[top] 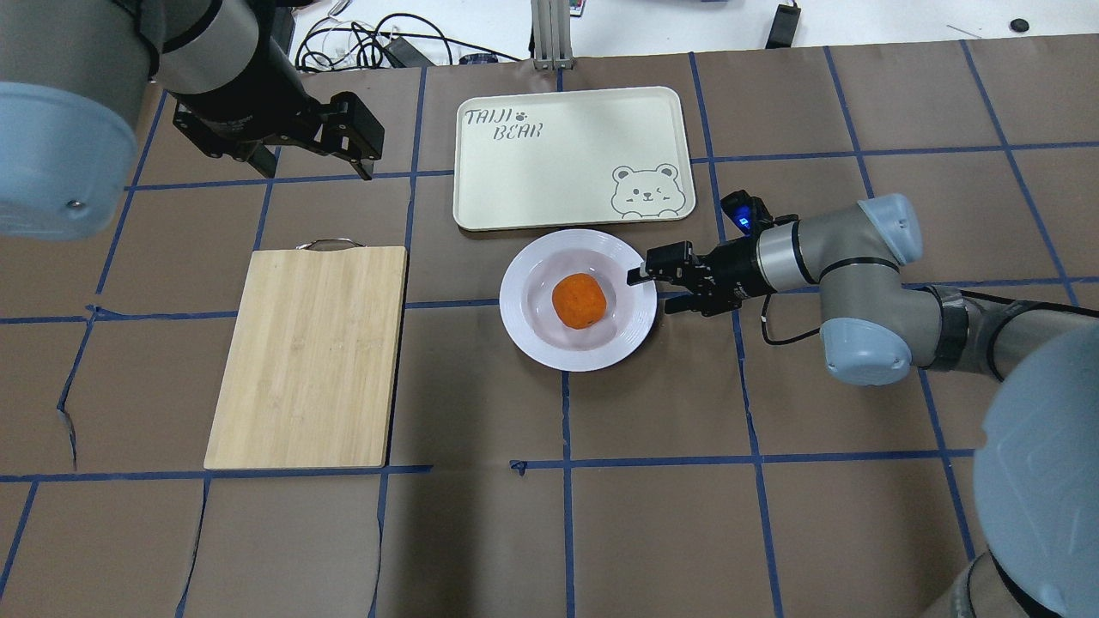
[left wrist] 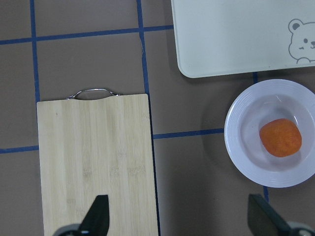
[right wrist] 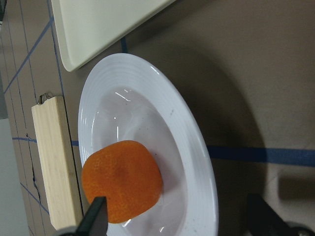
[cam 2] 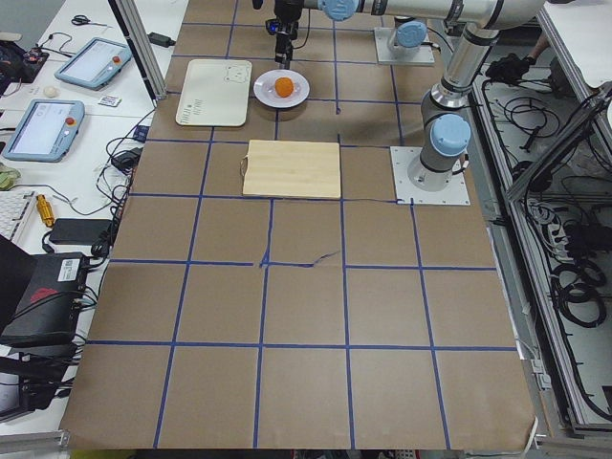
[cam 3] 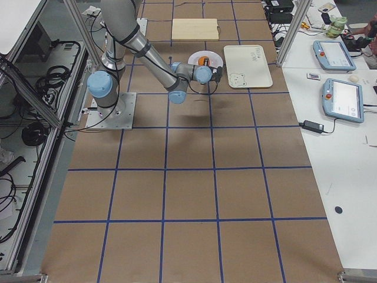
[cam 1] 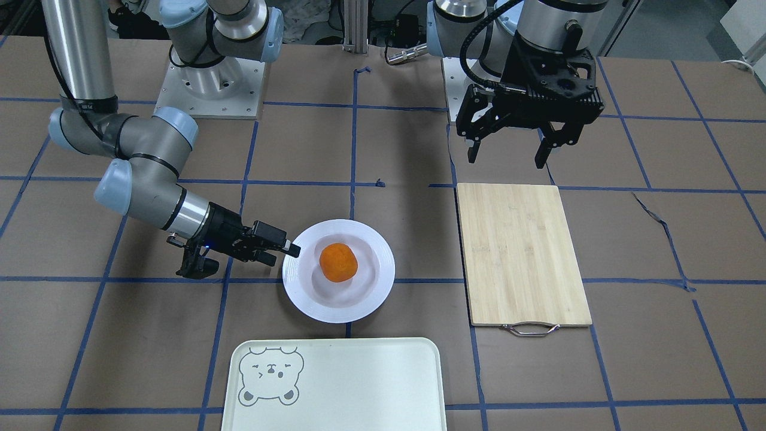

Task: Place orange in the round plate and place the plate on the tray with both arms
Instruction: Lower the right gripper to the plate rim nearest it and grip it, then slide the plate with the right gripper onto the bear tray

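The right tool (top: pixel 654 289), spread, lies at the rim of the round plate (top: pixel 532 335), seemingly straddling it. The orange (top: pixel 579 300) already sits in the plate, which is not yet on the tray (top: pixel 549 189) just beside. The left tool (cam 1: pixel 507 157) hangs spread, well apart.

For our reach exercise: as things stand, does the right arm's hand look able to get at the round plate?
Likely yes: the right hand is open at the rim of the round plate, nothing between them; the orange sits mid-plate.
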Robot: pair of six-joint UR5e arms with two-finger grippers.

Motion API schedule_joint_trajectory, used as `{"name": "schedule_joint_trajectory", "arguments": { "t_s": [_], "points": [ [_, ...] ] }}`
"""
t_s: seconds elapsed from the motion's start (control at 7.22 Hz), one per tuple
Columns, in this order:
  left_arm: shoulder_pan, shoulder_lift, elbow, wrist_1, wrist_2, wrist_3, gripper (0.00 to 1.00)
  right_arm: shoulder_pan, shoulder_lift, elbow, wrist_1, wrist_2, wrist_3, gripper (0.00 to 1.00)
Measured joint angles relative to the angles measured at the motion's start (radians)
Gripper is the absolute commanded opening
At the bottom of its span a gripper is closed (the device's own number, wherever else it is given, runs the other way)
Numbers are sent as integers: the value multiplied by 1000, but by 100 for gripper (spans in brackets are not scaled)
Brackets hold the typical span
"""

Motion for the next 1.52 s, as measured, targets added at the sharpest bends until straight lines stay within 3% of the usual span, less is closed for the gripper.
{"name": "schedule_joint_trajectory", "arguments": {
  "t_s": [0.42, 0.69, 0.97, 1.11, 1.25, 1.38, 1.52],
  "points": [
    [2, -21, 6, 4, -10, -1, 100, 45, 18, -6, -67, 0, 76, 97],
    [4, -16, 13, 6, -11, 4, 100, 52, 21, -6, -77, -4, 91, 80],
    [3, -11, 15, 7, -12, 5, 100, 54, 36, -6, -77, -11, 93, 78],
    [3, -17, 12, 8, -11, 3, 100, 54, 44, -6, -77, -12, 93, 66],
    [3, -24, 8, 10, -11, 1, 100, 54, 48, -6, -77, -13, 93, 45],
    [4, -26, 5, 10, -11, 1, 100, 54, 48, -6, -76, -15, 94, 31],
    [4, -27, 3, 11, -11, 1, 100, 54, 47, -6, -74, -16, 94, 22]
  ]
}}
